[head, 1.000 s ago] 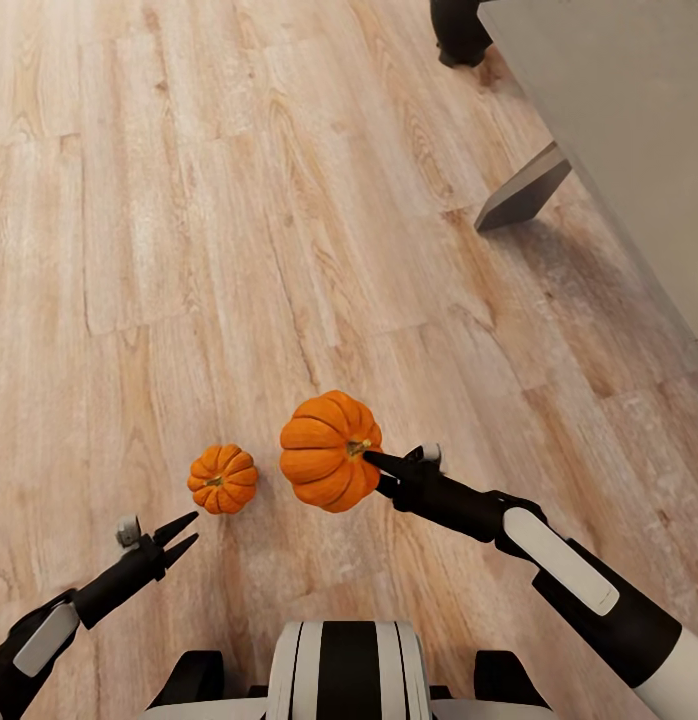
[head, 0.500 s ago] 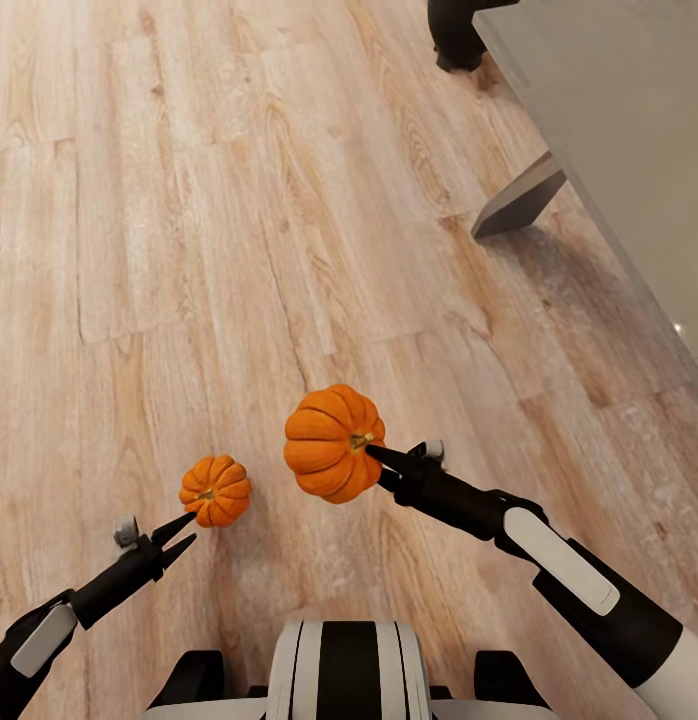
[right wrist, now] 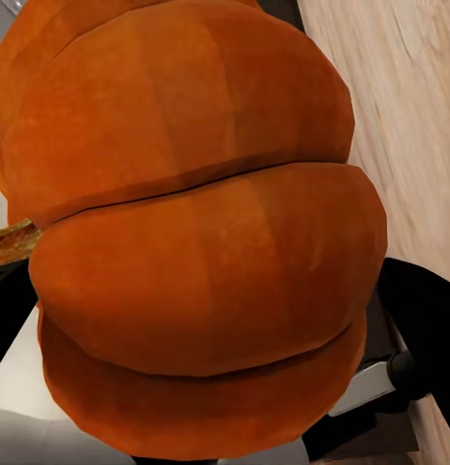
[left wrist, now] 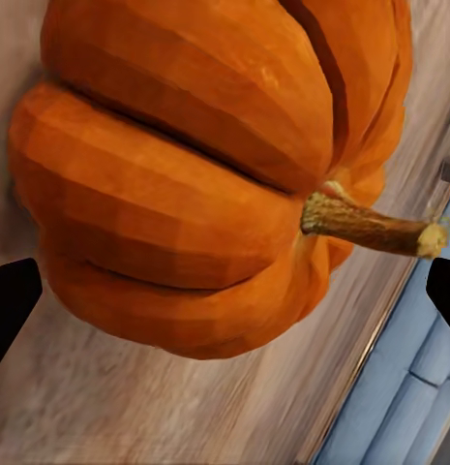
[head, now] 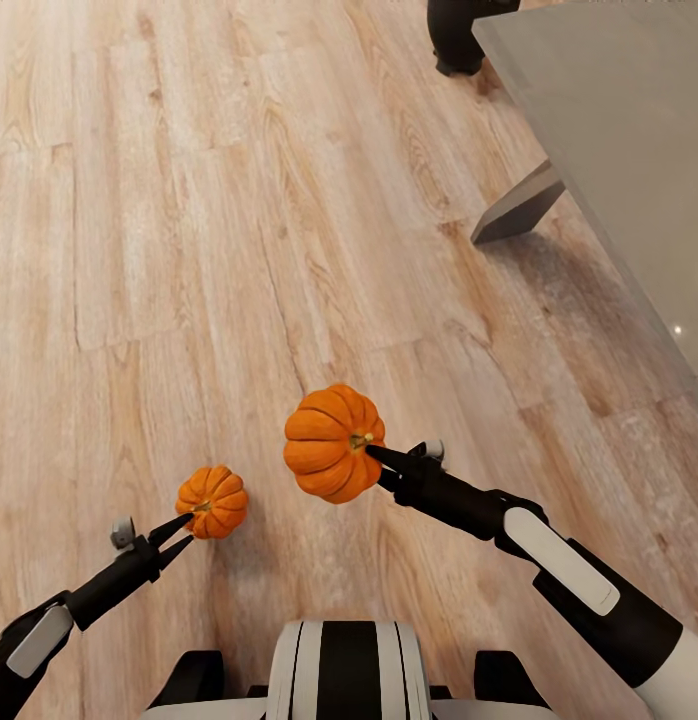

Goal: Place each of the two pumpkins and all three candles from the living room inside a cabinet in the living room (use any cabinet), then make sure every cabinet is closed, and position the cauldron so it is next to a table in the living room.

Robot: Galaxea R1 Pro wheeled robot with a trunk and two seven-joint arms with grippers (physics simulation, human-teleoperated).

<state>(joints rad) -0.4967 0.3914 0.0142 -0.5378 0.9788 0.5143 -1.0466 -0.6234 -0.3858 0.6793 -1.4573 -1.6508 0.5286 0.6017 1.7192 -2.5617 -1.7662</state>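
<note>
My right gripper [head: 374, 460] is shut on a bright-orange ribbed pumpkin [head: 329, 440] and holds it above the plank floor; this pumpkin [right wrist: 205, 252] looms close in the right wrist view. A second, smaller-looking pumpkin [head: 211, 500] lies on the floor. My left gripper [head: 181, 530] is open, with its tips right at that pumpkin. In the left wrist view the upright pumpkin [left wrist: 186, 174] looks sideways, with its stem sticking out, a dark fingertip [left wrist: 12, 300] at either edge. The black cauldron [head: 459, 35] stands on the floor by the table's [head: 609, 130] far corner, partly cut off.
The grey table top fills the upper right, with a slanted grey leg [head: 514, 205] reaching to the floor. Light wood planks [head: 189, 200] stretch ahead and to the left. A blue sofa edge [left wrist: 408, 387] shows in the left wrist view.
The view has crept forward, so the table shows more. The floor pumpkin now sits at the left gripper's tips. The right gripper still holds its pumpkin.
</note>
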